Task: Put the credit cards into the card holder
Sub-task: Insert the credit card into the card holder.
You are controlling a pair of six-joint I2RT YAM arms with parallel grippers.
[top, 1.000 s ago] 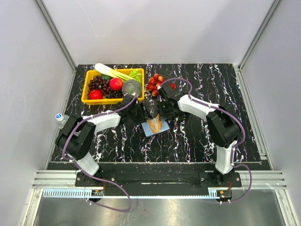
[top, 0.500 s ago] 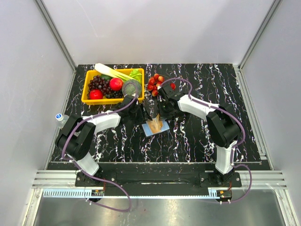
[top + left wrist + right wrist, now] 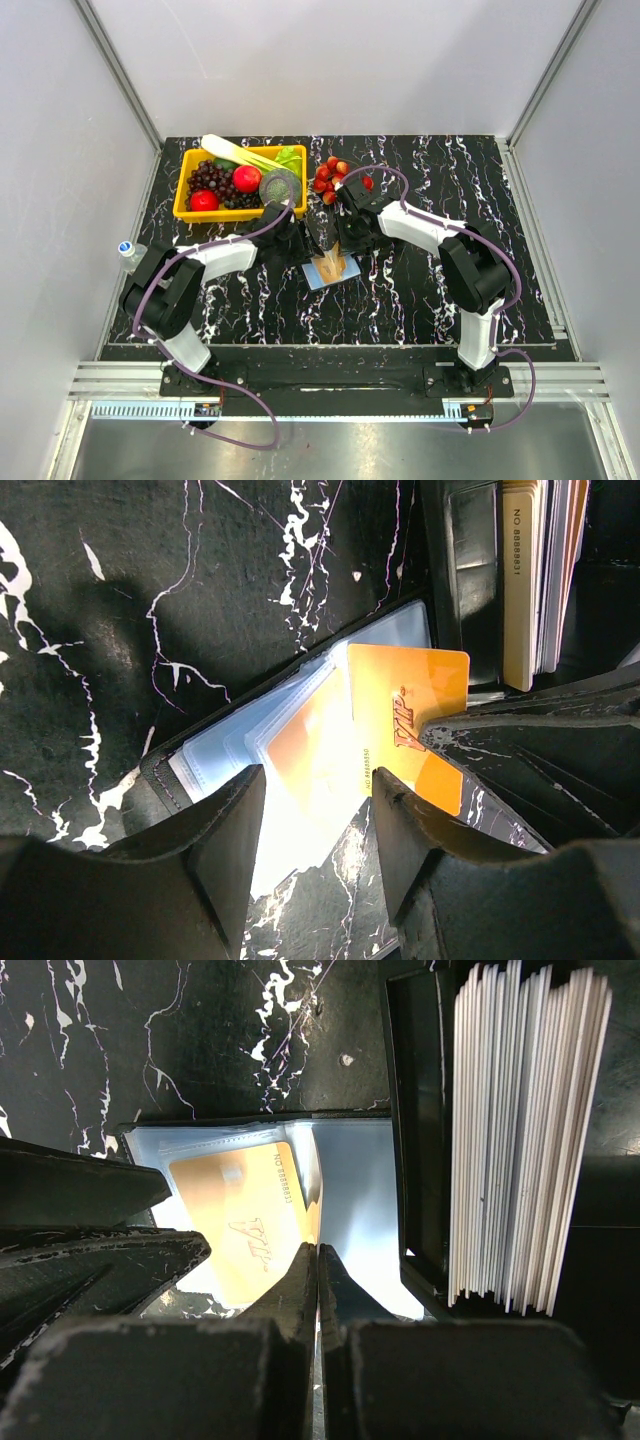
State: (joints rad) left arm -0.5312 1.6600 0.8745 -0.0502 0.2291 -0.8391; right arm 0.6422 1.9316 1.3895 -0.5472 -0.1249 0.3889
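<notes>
Black folding card holder (image 3: pixel 215 752) with light-blue sleeves lies open at frame centre. The right gripper (image 3: pixel 317 1260) is closed, apparently pinching the orange-gold VIP card (image 3: pixel 410 705), which sits part-way in a sleeve. The left gripper (image 3: pixel 317 780) is half-open, empty, astride the holder. We'd keep the card flat and slide it along the sleeve.

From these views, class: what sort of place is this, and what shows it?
Likely a robot lab test cell: a left arm and right arm mounted on a frame in front of a marbled table, plain enclosing walls, and staged props such as a fruit basket.
</notes>
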